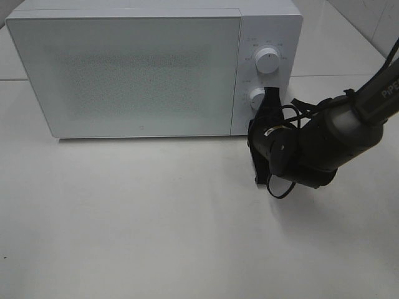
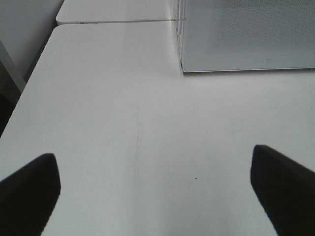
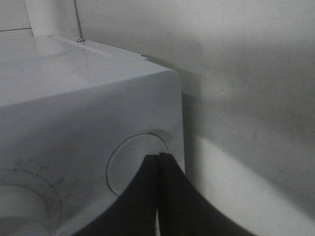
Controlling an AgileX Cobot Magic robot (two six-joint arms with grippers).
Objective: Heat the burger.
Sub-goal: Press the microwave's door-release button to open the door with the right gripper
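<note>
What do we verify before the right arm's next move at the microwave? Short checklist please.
1. Microwave door closed: ok.
2. Burger inside: cannot tell. The door is frosted and no view shows a burger.
3. Right claw shut, with its tips at the lower knob: ok.
4. Firm contact with that knob: cannot tell.
5. Upper knob setting: cannot tell, the marks are too small to read.
6. Left claw open, empty, over bare table and away from the door: ok.
</note>
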